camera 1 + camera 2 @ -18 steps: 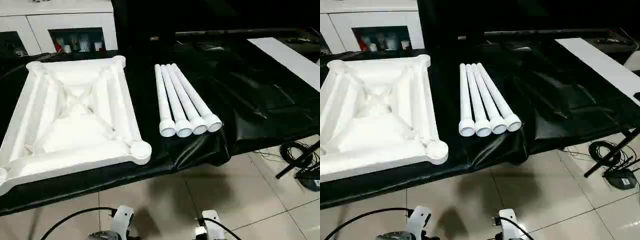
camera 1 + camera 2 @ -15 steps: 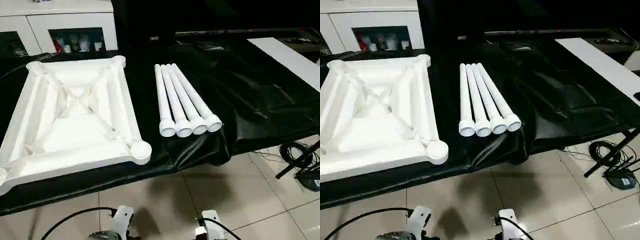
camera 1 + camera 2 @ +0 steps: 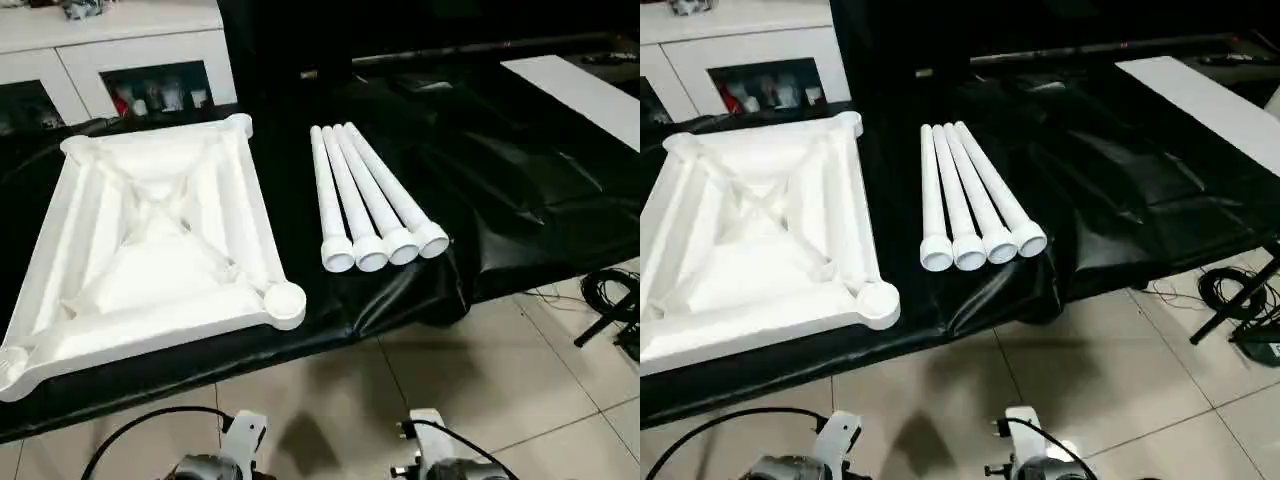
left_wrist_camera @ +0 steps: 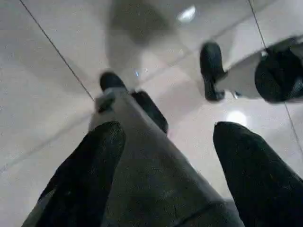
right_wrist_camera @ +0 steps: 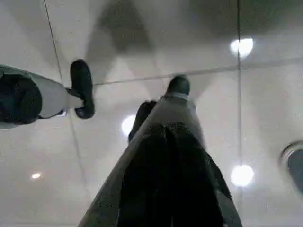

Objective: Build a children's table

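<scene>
Tabletop [image 3: 150,240], white moulded plastic, lies underside up on the left of the black-draped desk [image 3: 520,200], its ribs crossing diagonally between round corner sockets. Just right of it, four smooth tapered legs [image 3: 370,200] lie side by side, touching (flared ends toward the glossy tile floor [image 3: 480,380]). Left gripper [image 4: 168,142] fingers spread wide, empty; right gripper [image 5: 171,142] fingers pressed together.

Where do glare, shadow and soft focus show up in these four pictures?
Left eye view: sheen on the crumpled black table cover, and the white ribbed plastic tabletop so bright its ribs wash out. Right eye view: soft shadows on the grey floor tiles below the table edge. Left wrist view: the open left gripper looks soft-edged. Right wrist view: round lamp reflections on the glossy floor beyond the shut right gripper.
</scene>
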You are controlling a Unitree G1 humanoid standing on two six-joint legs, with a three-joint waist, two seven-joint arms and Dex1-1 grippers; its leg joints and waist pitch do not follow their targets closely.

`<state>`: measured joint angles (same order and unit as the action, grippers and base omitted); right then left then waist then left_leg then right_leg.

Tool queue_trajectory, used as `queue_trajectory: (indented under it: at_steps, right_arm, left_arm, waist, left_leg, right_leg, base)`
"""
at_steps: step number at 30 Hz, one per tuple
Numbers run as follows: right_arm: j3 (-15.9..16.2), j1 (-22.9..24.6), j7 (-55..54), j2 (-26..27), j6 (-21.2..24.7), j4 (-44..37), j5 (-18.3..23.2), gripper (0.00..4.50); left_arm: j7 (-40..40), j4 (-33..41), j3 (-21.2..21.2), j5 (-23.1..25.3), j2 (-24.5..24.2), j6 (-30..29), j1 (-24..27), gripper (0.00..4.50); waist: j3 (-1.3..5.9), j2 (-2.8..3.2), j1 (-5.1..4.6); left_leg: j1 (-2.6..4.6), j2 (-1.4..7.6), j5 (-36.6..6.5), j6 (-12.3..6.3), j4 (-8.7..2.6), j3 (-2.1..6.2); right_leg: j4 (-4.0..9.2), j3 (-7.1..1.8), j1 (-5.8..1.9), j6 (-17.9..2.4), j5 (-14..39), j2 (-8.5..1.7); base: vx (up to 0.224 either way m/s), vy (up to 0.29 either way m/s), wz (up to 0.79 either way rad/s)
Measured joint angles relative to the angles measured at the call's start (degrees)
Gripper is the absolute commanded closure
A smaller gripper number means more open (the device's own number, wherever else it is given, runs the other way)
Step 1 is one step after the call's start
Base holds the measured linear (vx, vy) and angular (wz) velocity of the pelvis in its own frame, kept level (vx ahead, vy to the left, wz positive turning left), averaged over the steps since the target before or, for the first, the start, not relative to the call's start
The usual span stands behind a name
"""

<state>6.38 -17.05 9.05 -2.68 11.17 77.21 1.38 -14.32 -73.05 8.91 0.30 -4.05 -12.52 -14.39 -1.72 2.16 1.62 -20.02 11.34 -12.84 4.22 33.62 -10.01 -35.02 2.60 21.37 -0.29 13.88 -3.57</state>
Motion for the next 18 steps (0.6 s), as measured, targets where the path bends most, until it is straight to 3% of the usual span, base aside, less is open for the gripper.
queue_trajectory:
  at_steps: [3, 9, 14, 18]
  right_arm:
    - [0.6, 0.0, -2.7, -0.1, -4.5, -0.1, -1.2, 4.5]
    - [-3.7, 0.4, -1.0, 1.2, -10.5, -2.3, 1.5, 4.5]
    - [-2.0, 2.7, 1.6, 1.6, -15.7, -4.8, 0.0, 4.5]
    - [-0.2, 6.8, 3.8, 1.0, -21.7, -7.8, -1.6, 4.5]
  left_arm:
    - [1.7, 0.1, -1.4, -0.5, 0.2, 5.5, 1.4, 1.0]
    - [1.8, 0.1, -4.5, -2.2, 0.2, 9.1, 1.4, 1.0]
    - [2.3, 2.3, -3.0, -0.3, 0.9, 18.3, 1.8, 1.0]
    - [-1.4, 8.9, -3.7, -1.0, 0.8, 24.2, 6.6, 1.0]
  waist:
    - [-0.34, -0.58, 0.15]
    - [-0.57, -2.28, 0.37]
    - [-0.46, -4.02, 0.35]
    - [-0.45, -4.53, 0.3]
  left_leg:
    - [0.01, 0.01, 0.0, 0.1, 0.0, 0.0]
    - [-0.02, 0.07, 0.0, 0.0, 0.01, -0.06]
    - [-0.01, 0.11, 0.0, -0.06, 0.01, -0.23]
    - [-0.03, 0.16, 0.0, -0.09, 0.03, -0.33]
  right_leg:
    - [-0.04, 0.01, 0.01, 0.0, 0.0, 0.0]
    - [-0.04, 0.0, 0.1, 0.0, 0.0, 0.02]
    - [0.0, -0.05, 0.17, 0.0, 0.0, 0.01]
    - [-0.04, -0.1, 0.37, 0.0, 0.0, 0.02]
  base:
    - [0.0, 0.0, 0.0]
    - [0.0, 0.0, 0.0]
    - [0.0, 0.0, 0.0]
    - [0.0, 0.0, 0.0]
